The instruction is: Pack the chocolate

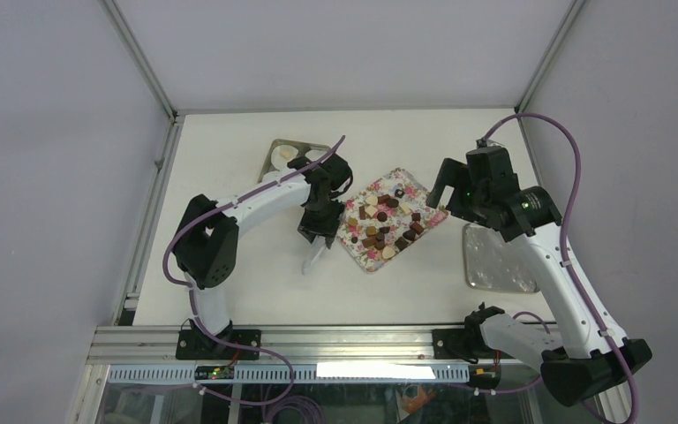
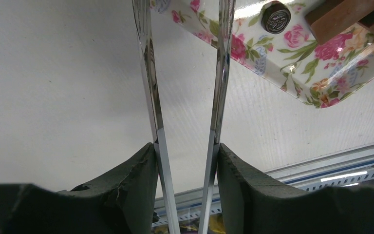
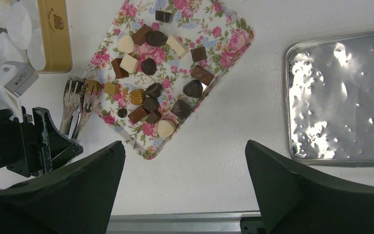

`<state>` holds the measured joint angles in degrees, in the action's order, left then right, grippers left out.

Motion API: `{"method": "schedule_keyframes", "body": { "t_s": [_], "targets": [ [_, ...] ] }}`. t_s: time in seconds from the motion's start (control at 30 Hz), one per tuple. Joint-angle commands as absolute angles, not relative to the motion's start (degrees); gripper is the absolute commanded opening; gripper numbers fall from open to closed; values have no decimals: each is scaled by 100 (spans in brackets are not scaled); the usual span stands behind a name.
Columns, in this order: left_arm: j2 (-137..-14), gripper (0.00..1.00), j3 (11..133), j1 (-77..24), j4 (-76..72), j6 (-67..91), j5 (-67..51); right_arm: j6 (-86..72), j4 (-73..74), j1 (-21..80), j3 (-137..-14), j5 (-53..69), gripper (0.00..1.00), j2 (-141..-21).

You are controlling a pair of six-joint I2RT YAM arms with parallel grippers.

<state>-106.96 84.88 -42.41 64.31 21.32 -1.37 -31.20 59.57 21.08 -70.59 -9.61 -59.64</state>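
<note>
Reaching for a piece, apparently: tongs clamped in left pincer, blades slightly apart beside flowered tray's left edge. Right pincer wide open, empty. Chocolate strewn across tray, centre frame. Next: straddle one piece, squeeze gently.

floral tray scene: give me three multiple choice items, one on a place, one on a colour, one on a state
1. In the top view, where does the shiny metal tray lie relative to the floral tray?
A) to its right
B) to its left
C) stacked on it

2. What colour is the outer wall of the tin beside the paper cups?
A) blue
B) yellow
C) red

3. What state is the left gripper in?
A) open and empty
B) shut on the tongs
C) out of view

Answers:
1 A, it sits right of the floral tray, apart from it.
2 B, the right wrist view shows a yellow wall.
3 B, the left wrist view shows both pads pressing the tongs' arms.
</note>
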Motion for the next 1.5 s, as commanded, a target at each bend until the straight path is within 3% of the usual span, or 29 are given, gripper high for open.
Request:
{"method": "schedule_keyframes", "body": {
  "t_s": [0.0,0.9,1.03,1.23,1.47],
  "targets": [
    [-10663,44,8801,-4301,6434,2031,-138,-3149,5722,2083,-7151,-905,98,-5948],
    [-11021,42,9177,-4438,6844,1998,-184,-3182,5704,2083,-7058,-932,98,-5907],
    [-11073,32,9202,-4434,6855,1989,-191,-3172,5721,2086,-7058,-953,98,-5891],
    [-11045,0,9312,-4433,6900,1995,-92,-3170,5730,2085,-7049,-962,98,-5865],
    [-10753,0,9738,-4427,7177,1939,-147,-3172,5731,2082,-7056,-954,98,-5879]
  ]
}}
